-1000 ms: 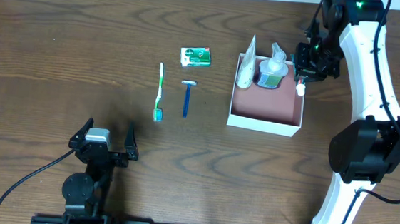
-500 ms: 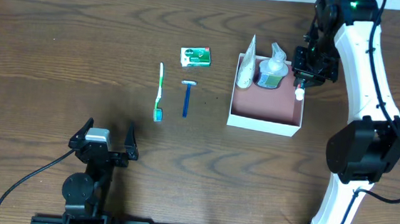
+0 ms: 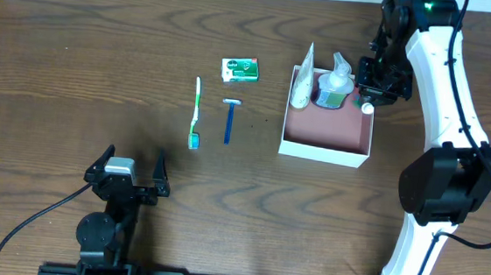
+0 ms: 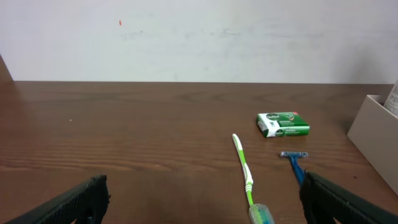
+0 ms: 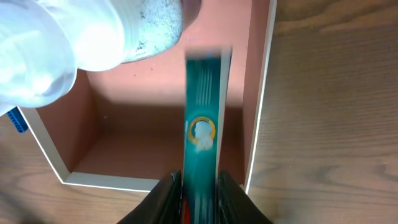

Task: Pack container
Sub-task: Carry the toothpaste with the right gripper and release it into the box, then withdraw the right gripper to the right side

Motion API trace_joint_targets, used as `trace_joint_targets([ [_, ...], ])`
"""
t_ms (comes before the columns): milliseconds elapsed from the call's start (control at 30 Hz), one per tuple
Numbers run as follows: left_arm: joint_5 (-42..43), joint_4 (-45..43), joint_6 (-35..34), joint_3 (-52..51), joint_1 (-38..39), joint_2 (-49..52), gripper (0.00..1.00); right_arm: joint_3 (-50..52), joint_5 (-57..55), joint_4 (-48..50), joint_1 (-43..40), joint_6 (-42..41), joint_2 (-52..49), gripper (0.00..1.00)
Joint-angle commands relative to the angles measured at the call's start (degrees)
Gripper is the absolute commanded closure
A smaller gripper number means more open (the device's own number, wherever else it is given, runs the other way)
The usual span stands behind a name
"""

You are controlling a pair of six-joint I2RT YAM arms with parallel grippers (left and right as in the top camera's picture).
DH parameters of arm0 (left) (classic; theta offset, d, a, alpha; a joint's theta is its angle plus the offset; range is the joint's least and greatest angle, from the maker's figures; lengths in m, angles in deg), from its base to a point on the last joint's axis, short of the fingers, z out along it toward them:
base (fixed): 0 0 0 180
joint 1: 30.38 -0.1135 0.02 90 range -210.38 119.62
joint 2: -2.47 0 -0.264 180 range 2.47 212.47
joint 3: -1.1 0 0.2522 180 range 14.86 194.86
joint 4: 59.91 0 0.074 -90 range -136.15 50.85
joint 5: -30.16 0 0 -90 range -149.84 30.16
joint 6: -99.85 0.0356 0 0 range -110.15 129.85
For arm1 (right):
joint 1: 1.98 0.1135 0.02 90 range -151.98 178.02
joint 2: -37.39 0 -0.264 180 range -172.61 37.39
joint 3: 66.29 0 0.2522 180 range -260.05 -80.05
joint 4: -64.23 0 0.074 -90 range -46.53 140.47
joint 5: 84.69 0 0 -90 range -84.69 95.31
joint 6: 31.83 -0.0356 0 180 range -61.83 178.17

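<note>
Toward the far right corner of the table, the container (image 3: pixel 323 152) stands open, with a pump bottle (image 3: pixel 336 83) and a white pouch (image 3: pixel 302 85) against its far wall. To do this step well, we judge the teal tube (image 5: pixel 202 124) should go down clear of the right wall and the bottle, onto bare pink floor. Our right claw (image 5: pixel 199 199) is opening to let that tube drop, over the container's right side. Our left claw (image 3: pixel 131 165) sits spread wide and empty near the table's near left corner. The toothbrush (image 3: pixel 197 112), razor (image 3: pixel 228 119) and soap packet (image 3: pixel 240 69) lie unpacked.
</note>
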Motion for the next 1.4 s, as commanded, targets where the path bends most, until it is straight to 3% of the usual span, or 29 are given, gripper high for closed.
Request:
trace_joint_targets([
  [0,0.2,1.5,-0.1,-1.1,0.2,-0.3,0.02,0.3,-1.1,0.1,0.6,-0.7,0.3,0.78],
  [500,0.2,1.5,-0.1,-1.1,0.2,-0.3,0.02,0.3,-4.5,3.1,-2.5,-0.5,0.3,0.74],
  [867,0.2,1.5,-0.1,-1.1,0.2,-0.3,0.02,0.3,-2.6,2.0,-5.5,6.2,0.3,0.74],
  [1100,0.2,1.5,-0.1,-1.1,0.2,-0.3,0.02,-0.4,-2.5,9.2,-10.9,2.7,0.3,0.73],
  [1133,0.2,1.5,-0.1,-1.1,0.2,-0.3,0.02,-0.4,-2.5,10.6,-12.4,2.0,0.3,0.69],
  [1200,0.2,1.5,-0.1,-1.1,0.2,-0.3,0.02,-0.4,-2.5,13.1,-15.4,1.6,0.3,0.22],
  [1300,0.2,1.5,-0.1,-1.1,0.2,-0.3,0.02,-0.3,-2.9,16.6,-19.6,1.6,0.2,0.04],
  [1367,0.2,1.5,-0.1,-1.1,0.2,-0.3,0.02,-0.3,-3.0,17.5,-22.0,1.6,0.2,0.01],
])
